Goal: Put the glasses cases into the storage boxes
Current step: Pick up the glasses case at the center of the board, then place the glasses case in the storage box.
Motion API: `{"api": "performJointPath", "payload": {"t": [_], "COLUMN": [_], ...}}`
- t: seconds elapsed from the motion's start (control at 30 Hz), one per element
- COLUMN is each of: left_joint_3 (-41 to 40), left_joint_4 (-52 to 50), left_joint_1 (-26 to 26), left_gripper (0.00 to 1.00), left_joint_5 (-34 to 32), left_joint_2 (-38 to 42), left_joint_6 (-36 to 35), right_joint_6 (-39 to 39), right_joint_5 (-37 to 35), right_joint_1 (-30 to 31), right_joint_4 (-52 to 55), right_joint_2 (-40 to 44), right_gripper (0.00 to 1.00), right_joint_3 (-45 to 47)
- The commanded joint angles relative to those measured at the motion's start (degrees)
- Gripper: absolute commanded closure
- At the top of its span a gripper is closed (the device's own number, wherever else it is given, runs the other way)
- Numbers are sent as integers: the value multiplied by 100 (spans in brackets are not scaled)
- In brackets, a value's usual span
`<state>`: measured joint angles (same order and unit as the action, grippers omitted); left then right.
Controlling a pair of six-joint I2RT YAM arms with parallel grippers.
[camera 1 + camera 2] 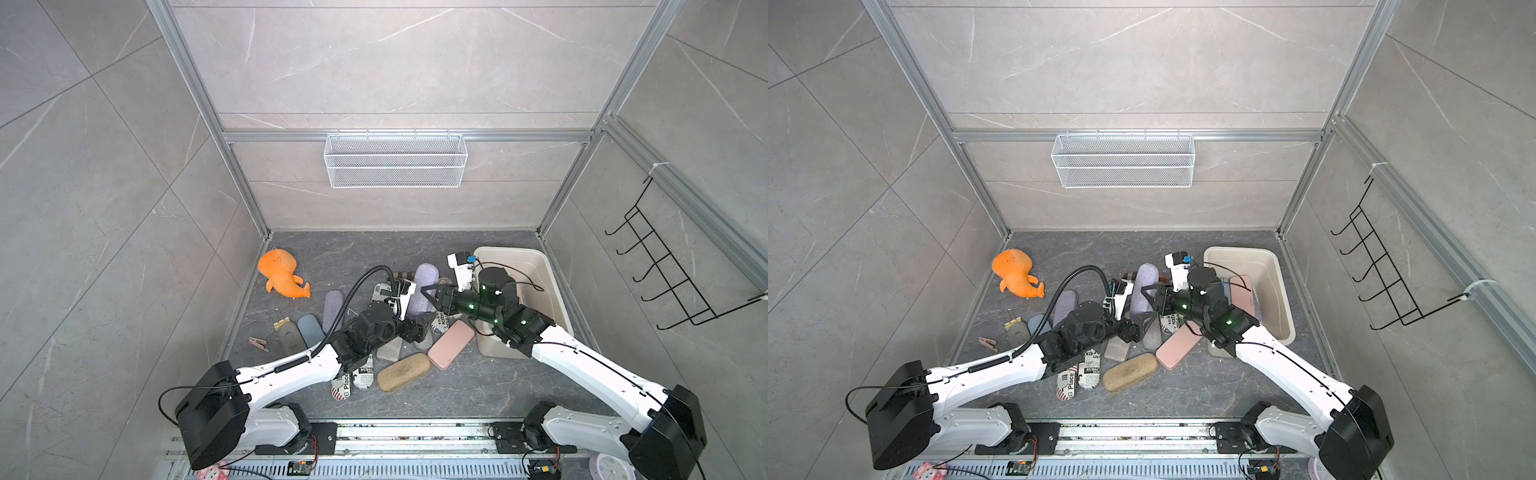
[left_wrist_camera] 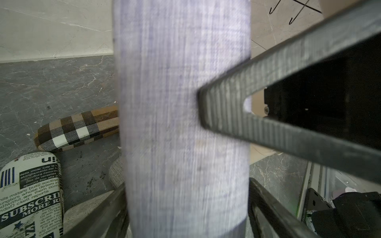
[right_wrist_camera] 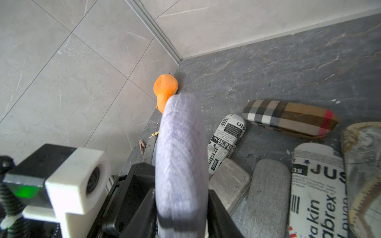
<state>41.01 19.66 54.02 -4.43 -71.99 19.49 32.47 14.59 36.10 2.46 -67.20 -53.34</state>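
The right gripper is closed against both sides of the lilac case, held raised above the other glasses cases on the floor, just beside the storage box; the left gripper flanks the same case, its grip indeterminable.

A lilac woven case; tan-and-white plaid case; black-on-white newspaper-print case; pink case; cream-beige tub; orange plush toy.
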Motion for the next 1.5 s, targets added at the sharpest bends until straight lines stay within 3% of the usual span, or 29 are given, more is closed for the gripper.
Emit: {"api": "performJointPath", "payload": {"t": [0.0, 0.1, 0.23, 0.53, 0.7, 0.9, 1.27, 1.47], "left_joint_3": [-57, -126, -338, -605, -582, -627, -709, -477], "left_joint_4": [-172, -925, -1519, -1974, -2023, -2010, -2099, -2218], "left_joint_1": [10, 2, -28, -51, -56, -58, -64, -61], "left_gripper": [14, 11, 9, 7, 7, 7, 7, 7], "left_joint_5": [-592, -1444, -1971, -2232, -2230, -2177, -2217, -2220], "left_joint_2": [546, 930, 1271, 1727, 1714, 1658, 1692, 1600], "left_joint_6": [186, 659, 998, 1145, 1088, 1102, 1255, 1152], "right_joint_6": [-553, -1006, -1491, -1843, -1678, -1463, -1196, -945], "right_joint_5": [-579, -906, -1593, -2761, -3159, -3731, -2895, -2806], "right_joint_1": [12, 7, -101, -828, -1289, -1386, -1393, -1412], "right_joint_4": [551, 967, 1723, 3078, 3618, 3866, 3431, 3443], "right_joint_2": [153, 262, 299, 496, 654, 634, -330, -544], "right_gripper": [62, 62, 63, 64, 64, 65, 63, 61], "right_joint_3": [-576, -925, -1450, -1941, -1784, -1221, -410, -235]}}
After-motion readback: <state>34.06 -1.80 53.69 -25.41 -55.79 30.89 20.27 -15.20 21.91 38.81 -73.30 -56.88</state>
